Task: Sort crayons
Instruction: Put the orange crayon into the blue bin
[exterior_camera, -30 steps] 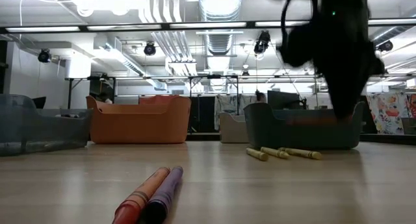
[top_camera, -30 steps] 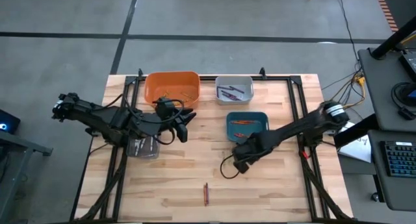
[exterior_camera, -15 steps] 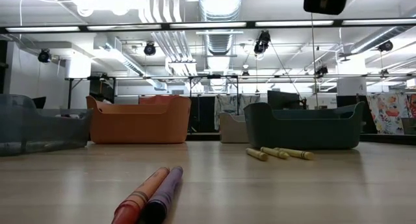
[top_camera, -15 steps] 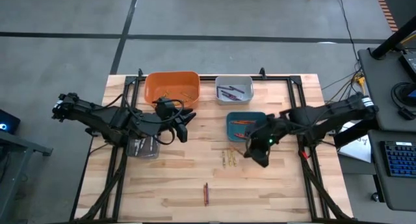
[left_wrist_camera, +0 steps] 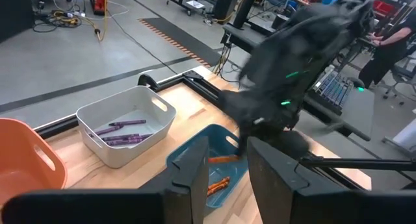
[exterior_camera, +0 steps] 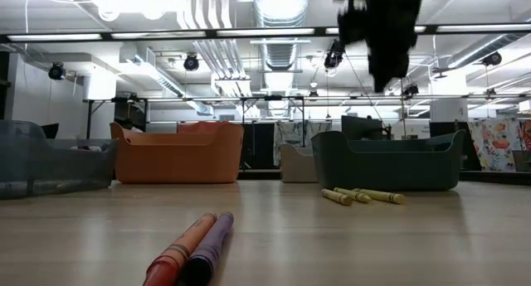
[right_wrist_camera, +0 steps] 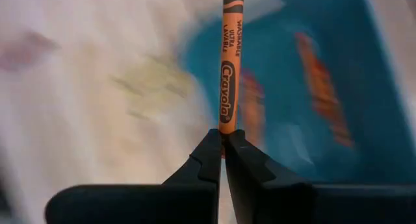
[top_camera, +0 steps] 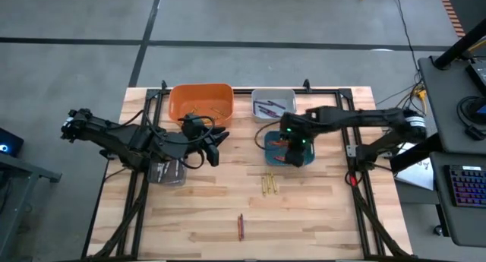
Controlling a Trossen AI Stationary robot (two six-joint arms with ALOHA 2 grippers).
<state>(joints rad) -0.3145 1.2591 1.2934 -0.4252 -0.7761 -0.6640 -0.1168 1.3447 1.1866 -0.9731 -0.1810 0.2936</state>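
Observation:
My right gripper (top_camera: 291, 151) hangs over the teal bin (top_camera: 304, 137) and is shut on an orange crayon (right_wrist_camera: 227, 68). It shows as a dark shape high in the low view (exterior_camera: 377, 29). Orange crayons (left_wrist_camera: 218, 183) lie in the teal bin. Purple crayons (top_camera: 267, 106) lie in the white bin (top_camera: 287, 96). Three yellow crayons (top_camera: 267, 185) lie on the table in front of the teal bin. A red and a purple crayon (top_camera: 241, 226) lie side by side near the front edge. My left gripper (left_wrist_camera: 227, 178) is open and empty beside the orange bin (top_camera: 200, 99). My right gripper pinches one end of the orange crayon (right_wrist_camera: 225, 128) between its two fingertips. The crayon sticks straight out past the fingertips, in line with the fingers. It is lifted clear, above the teal bin.
A clear bin (top_camera: 168, 172) stands at the left, under my left arm. The black frame rails (top_camera: 345, 133) run along the table's sides. Bare wood lies between the yellow crayons and the front pair.
My right gripper has risen from the table beside the yellow crayons and gone toward the far edge, over the teal bin, carrying the orange crayon. It now shows high up in the low view.

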